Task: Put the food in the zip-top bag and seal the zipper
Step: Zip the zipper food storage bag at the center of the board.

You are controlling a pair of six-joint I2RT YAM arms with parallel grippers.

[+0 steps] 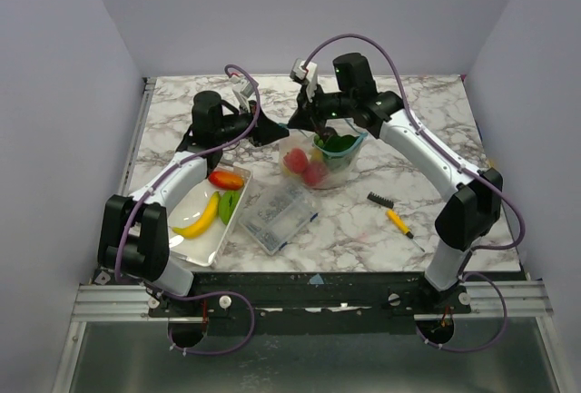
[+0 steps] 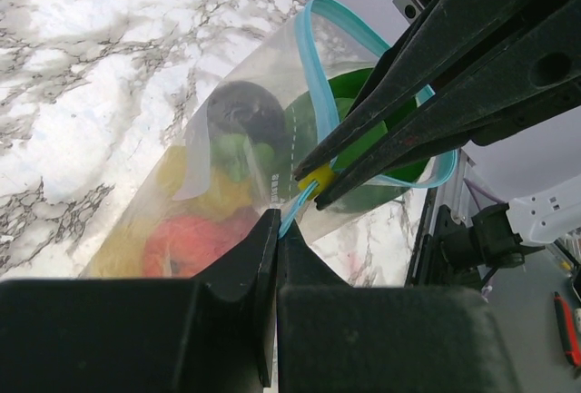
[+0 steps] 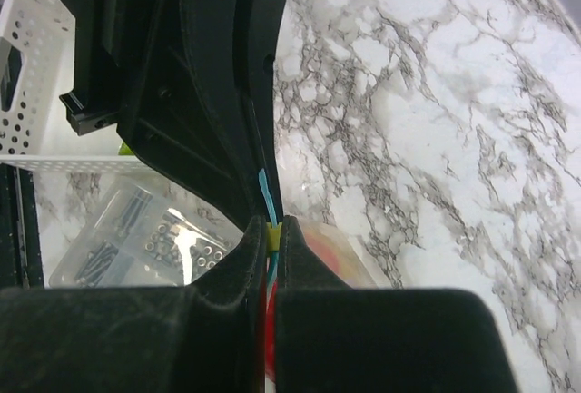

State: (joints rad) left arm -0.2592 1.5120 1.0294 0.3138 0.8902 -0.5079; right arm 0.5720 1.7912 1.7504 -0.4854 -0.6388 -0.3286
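Hazards: zipper [image 2: 311, 66] slipping from pressed-together left tool [image 2: 275, 221] under pull by right tool [image 3: 270, 228] pinching yellow slider [image 2: 316, 175]; bag [image 2: 182, 139] sagging, food [image 2: 191, 239] spilling; sealing with banana [image 1: 200, 216] unpacked on tray [image 1: 204, 243].

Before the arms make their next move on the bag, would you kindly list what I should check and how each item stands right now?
1. Left pincer shut on the zipper: ok.
2. Right pincer shut on the zipper's yellow tab: ok.
3. Zip-top bag mouth closed: not ok, the strip gapes in a loop.
4. All food bagged: not ok; banana, green piece and orange-red piece lie in the white tray.
5. Green food at the mouth clear of the zipper line: cannot tell.
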